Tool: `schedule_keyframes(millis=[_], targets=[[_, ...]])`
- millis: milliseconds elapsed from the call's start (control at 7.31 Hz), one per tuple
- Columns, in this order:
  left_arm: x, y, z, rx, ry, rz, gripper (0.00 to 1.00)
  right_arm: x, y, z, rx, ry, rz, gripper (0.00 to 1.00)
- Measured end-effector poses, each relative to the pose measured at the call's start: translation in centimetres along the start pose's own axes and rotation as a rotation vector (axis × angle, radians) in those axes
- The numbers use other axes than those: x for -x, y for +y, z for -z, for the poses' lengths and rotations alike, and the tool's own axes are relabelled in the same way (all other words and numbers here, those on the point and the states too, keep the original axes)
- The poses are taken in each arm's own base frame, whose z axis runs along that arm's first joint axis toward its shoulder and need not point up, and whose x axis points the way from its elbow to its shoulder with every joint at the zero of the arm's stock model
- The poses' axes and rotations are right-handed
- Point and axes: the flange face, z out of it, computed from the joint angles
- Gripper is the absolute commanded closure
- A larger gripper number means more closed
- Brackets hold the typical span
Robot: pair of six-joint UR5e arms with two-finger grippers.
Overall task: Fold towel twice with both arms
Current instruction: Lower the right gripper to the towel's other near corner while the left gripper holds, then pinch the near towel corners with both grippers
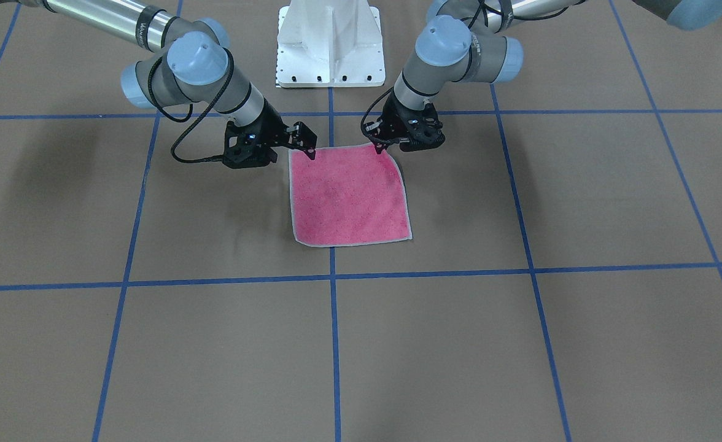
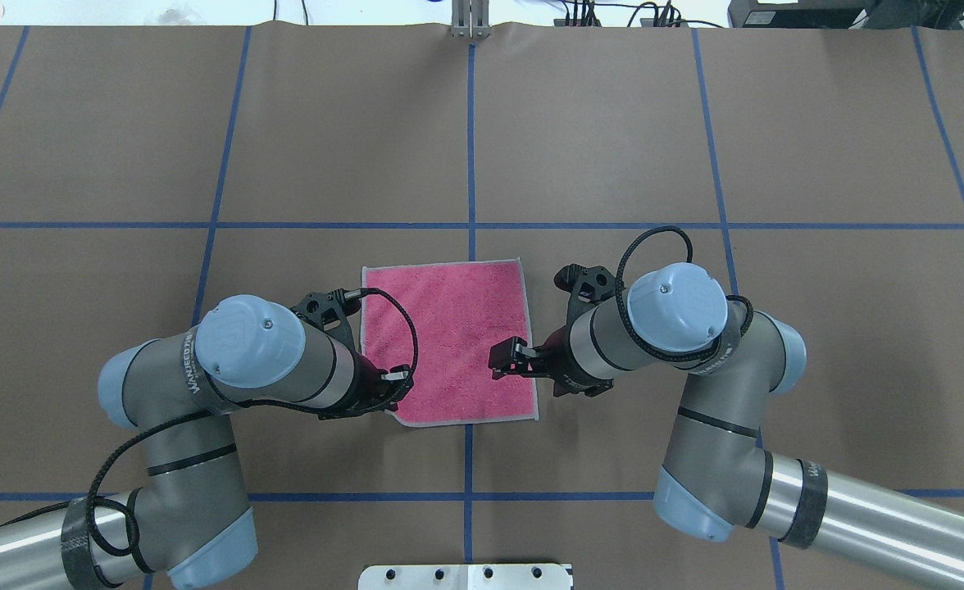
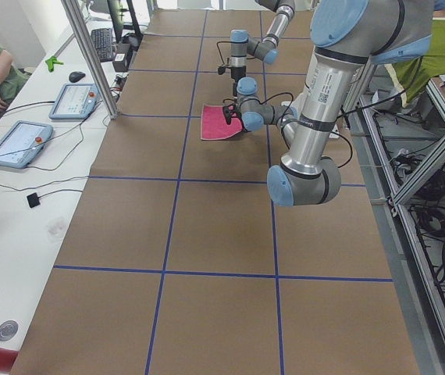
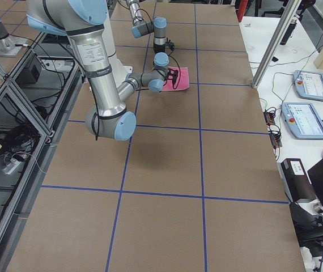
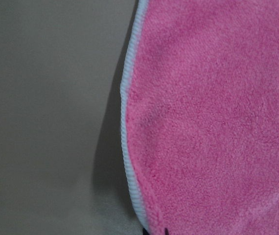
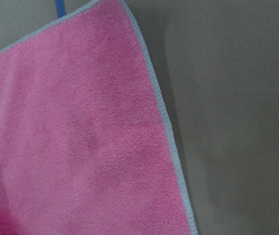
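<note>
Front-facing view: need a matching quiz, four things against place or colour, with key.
Things:
1. left gripper
2. base
3. towel
4. right gripper

Place or colour, in the front-facing view:
A. pink face up, on the table
B. white, top centre of the view
C. at the towel's top-left corner
D. at the towel's top-right corner

Pairs: 1-D, 2-B, 3-A, 4-C. This view faces the robot, so its left gripper shows on the view's right.

Brown bench gridded with blue tape; beside it, a white side table carries tablets, keyboard and mouse
</note>
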Motion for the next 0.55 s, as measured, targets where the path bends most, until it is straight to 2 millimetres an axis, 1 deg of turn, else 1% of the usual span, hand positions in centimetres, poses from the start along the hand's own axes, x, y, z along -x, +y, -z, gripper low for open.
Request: schedule_keyframes(millis=[137,274,411,547], targets=[[-0.01,0.00,0.00,0.000,0.000,0.000,1.00,-0.07,0.44,-0.68,-0.001,0.007,0.002,0.01],[-0.01,0.00,0.01,0.000,0.001,0.000,1.00,-0.13,0.68,-1.00,-0.002,0.010,0.003,0.04],[-0.01,0.01,0.01,0.000,0.001,-0.001,1.00,-0.09,0.84,-1.13,-0.001,0.011,0.004,0.15],[-0.02,-0.01,0.03,0.000,0.002,-0.001,1.00,-0.03,0.95,-1.22,-0.001,0.012,0.003,0.16]])
